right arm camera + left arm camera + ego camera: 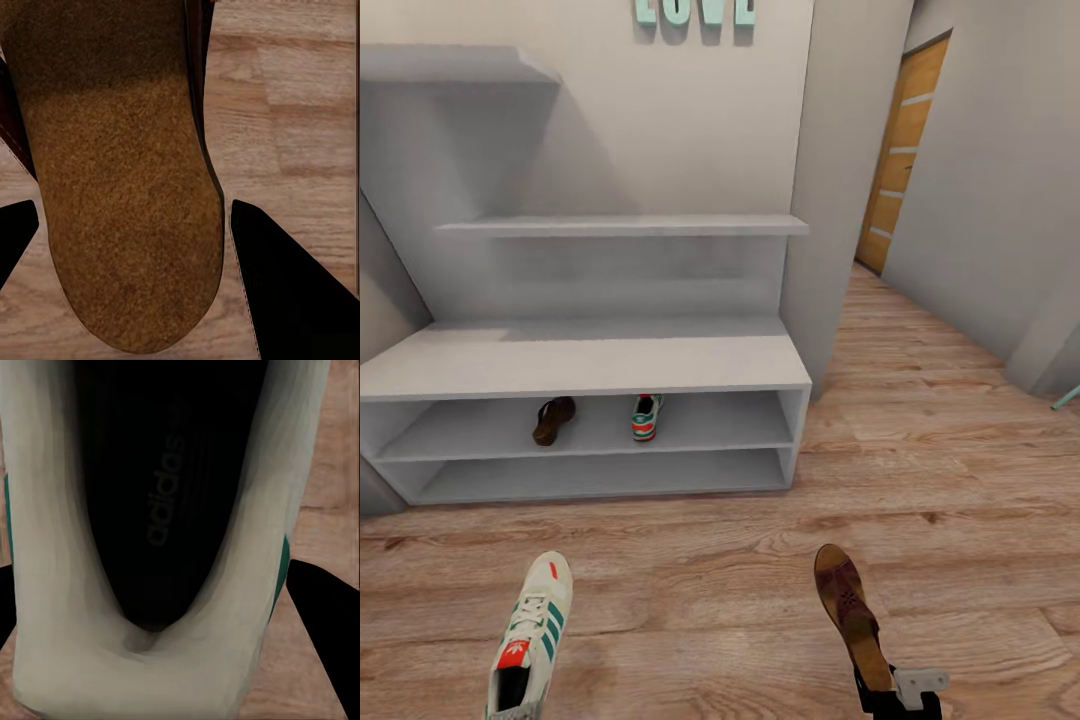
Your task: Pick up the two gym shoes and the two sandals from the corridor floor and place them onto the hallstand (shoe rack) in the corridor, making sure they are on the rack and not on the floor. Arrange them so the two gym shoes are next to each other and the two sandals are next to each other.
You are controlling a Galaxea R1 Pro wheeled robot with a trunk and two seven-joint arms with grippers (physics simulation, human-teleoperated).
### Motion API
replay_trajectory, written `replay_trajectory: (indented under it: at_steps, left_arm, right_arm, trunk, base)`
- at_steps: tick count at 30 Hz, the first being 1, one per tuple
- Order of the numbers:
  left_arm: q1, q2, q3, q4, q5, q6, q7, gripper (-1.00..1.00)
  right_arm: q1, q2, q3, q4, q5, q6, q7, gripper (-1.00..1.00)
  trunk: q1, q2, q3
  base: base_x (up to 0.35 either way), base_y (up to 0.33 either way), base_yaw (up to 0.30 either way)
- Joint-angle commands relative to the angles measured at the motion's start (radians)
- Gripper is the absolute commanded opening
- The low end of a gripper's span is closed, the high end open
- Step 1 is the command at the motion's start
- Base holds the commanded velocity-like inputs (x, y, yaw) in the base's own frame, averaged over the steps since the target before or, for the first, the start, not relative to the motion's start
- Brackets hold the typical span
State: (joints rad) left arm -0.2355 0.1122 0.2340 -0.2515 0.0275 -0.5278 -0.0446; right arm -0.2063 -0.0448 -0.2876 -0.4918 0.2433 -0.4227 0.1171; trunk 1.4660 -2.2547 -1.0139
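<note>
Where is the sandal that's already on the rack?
In the head view, that sandal lies on the hallstand's upper open shelf, left of centre, with a gym shoe beside it to the right, apart from it.

"adidas" inside the gym shoe (161, 495) (faint); teal "LOVE" letters (695, 10) on the wall.

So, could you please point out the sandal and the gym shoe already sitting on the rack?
Sandal on the rack (553, 420): head view, middle of its sole.
Gym shoe on the rack (646, 417): head view, heel end.
</note>
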Motion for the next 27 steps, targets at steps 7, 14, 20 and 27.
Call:
replay_trajectory:
  at_steps: [7, 14, 20, 27]
  left_arm:
    - [-0.065, -0.054, -0.052, -0.042, -0.035, 0.036, -0.001, -1.0]
    - [-0.231, -0.098, -0.058, -0.058, -0.065, 0.303, -0.002, -1.0]
    - [-0.397, -0.125, -0.059, -0.06, -0.075, 0.547, -0.001, -1.0]
    - [-0.543, -0.149, -0.06, -0.06, -0.078, 0.769, 0.002, -1.0]
  right_arm:
    - [-0.001, -0.029, -0.014, -0.004, 0.004, -0.003, 0.006, -1.0]
    - [-0.001, -0.114, -0.204, -0.005, 0.001, 0.002, 0.009, -1.0]
    - [-0.001, -0.143, -0.346, -0.028, 0.001, 0.006, 0.012, -1.0]
    - [-0.001, -0.151, -0.374, -0.043, 0.002, 0.008, 0.008, -1.0]
  trunk:
    - [0.0, 0.0, -0.001]
    - [0.0, 0.0, -0.001]
    - [0.0, 0.0, -0.001]
    - [0.0, 0.0, -0.001]
  base:
    - [0.0, 0.0, 0.0]
    - [0.0, 0.0, 0.0]
    - [0.0, 0.0, 0.0]
    - [0.0, 0.0, 0.0]
